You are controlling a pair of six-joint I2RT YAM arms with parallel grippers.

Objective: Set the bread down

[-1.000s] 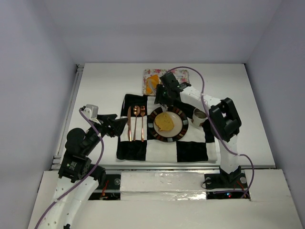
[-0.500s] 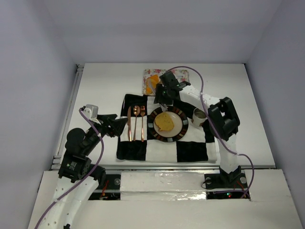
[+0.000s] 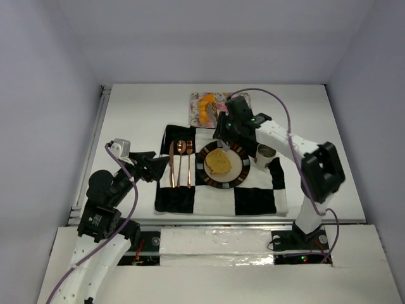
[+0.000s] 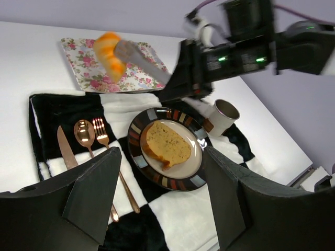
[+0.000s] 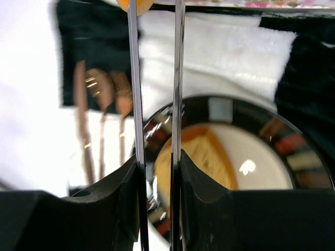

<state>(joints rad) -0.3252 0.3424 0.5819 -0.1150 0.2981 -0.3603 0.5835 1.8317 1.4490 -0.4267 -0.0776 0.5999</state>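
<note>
Croissant point(image 4: 107, 52) now lifted off floral tray point(image 4: 137, 74); slice point(image 4: 166, 145) lies on plate point(image 4: 137, 157).

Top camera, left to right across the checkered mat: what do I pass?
knife → spoon → fork → plate holding the slice → cup
</note>
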